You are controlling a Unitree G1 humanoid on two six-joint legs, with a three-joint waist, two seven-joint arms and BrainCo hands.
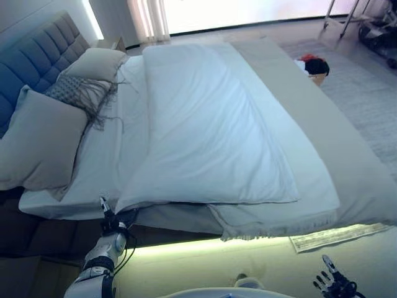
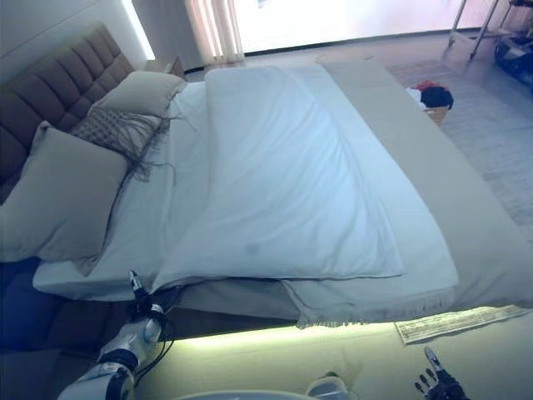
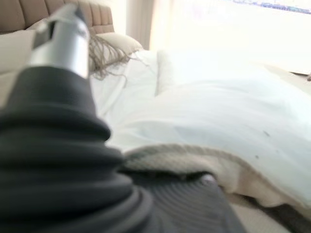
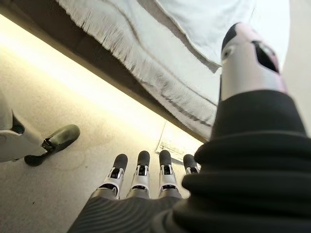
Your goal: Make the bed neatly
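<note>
A white duvet (image 1: 205,124) lies over the bed, its near corner folded back in a loose diagonal. Under it a beige blanket (image 1: 347,167) covers the right side, and a white blanket's fringed edge (image 1: 279,226) hangs over the near side of the bed. My left hand (image 1: 110,218) is raised at the bed's near edge, just below the duvet's lower left corner; the left wrist view shows the duvet (image 3: 218,111) over a beige hem (image 3: 184,160). My right hand (image 1: 335,285) hangs low over the floor, open and holding nothing, well short of the fringe (image 4: 146,73).
Two beige pillows (image 1: 40,139) (image 1: 96,62) and a grey fringed cushion (image 1: 77,93) lean by the padded headboard (image 1: 37,56). A flat patterned sheet (image 1: 335,236) lies on the floor by the lit bed base. Beyond the bed stand a box with red and black things (image 1: 315,65) and a metal stand (image 1: 347,18).
</note>
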